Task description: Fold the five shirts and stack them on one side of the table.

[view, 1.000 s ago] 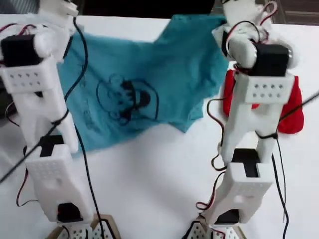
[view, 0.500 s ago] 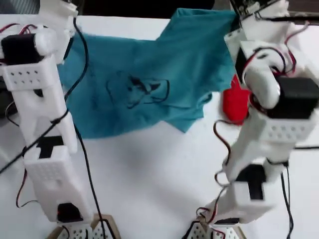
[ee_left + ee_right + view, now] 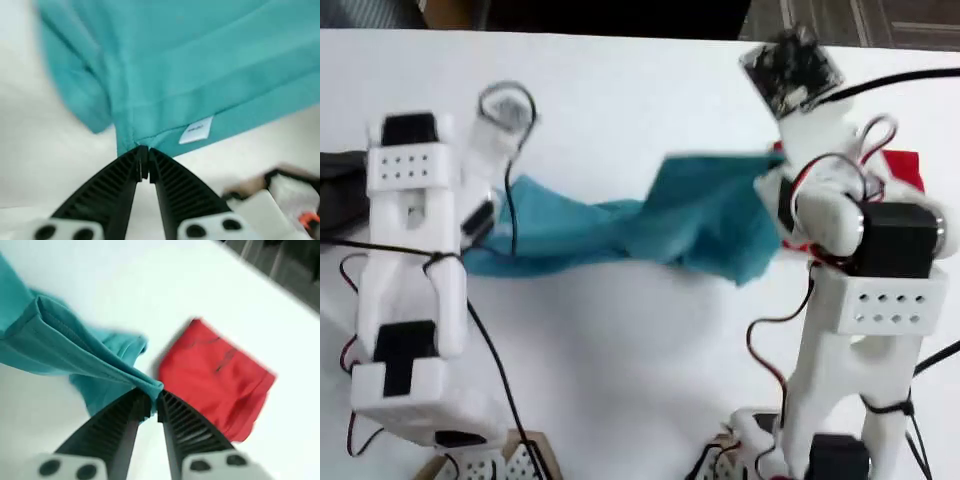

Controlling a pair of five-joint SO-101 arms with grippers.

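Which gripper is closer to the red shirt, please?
Right. The right gripper pinches the teal shirt beside the red shirt; the left gripper holds the teal shirt's far end.

I see a bright white table (image 3: 620, 390). Beyond its far edge I make out grey plank floor (image 3: 895, 20) and a darker stretch (image 3: 620, 15) beside it.

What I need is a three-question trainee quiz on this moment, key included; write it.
1. True or false: the left gripper is shut on the teal shirt.
2. The red shirt is: A) lying on the table near the right gripper; B) held in the left gripper; C) hanging off the table's edge.
3. Fill in: the right gripper pinches the ___ shirt.
Key: 1 true; 2 A; 3 teal.
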